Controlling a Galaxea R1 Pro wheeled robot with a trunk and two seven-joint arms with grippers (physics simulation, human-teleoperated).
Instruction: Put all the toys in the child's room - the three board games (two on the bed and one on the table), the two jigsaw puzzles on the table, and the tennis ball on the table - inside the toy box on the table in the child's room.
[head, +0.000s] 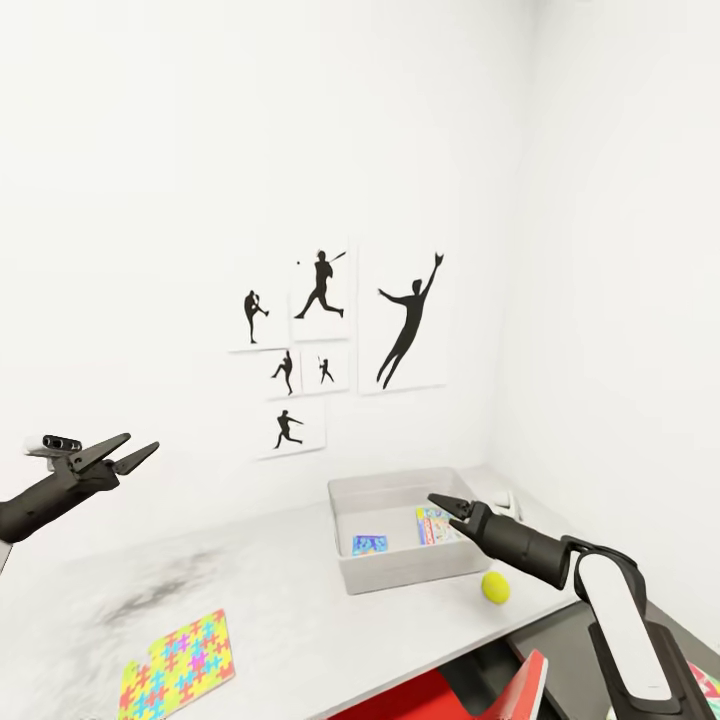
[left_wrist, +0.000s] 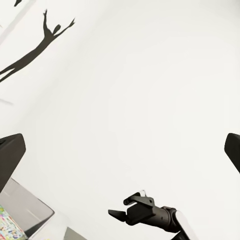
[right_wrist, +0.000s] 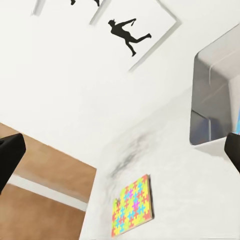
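Note:
The light-grey toy box (head: 344, 500) stands on the table (head: 290, 590) near the room's corner. Two board games lie in it, a blue one (head: 369, 544) and a white-red-yellow one (head: 434, 525). The tennis ball (head: 495, 587) rests on the table just in front of the box. A jigsaw puzzle (head: 178, 665) lies flat near the table's front left edge, as the right wrist view confirms for that jigsaw puzzle (right_wrist: 131, 206). My right gripper (head: 441, 506) hovers open and empty above the box's front right part. My left gripper (head: 138, 450) hangs open and empty in the air far to the left.
Baseball-player silhouette pictures (head: 330, 340) hang on the white wall behind the table. A dark grey surface (head: 560, 640) lies lower at the right. A red object (head: 520, 690) and a colourful item (head: 708, 682) sit at the bottom right. An upright wooden panel shows beyond the table's end.

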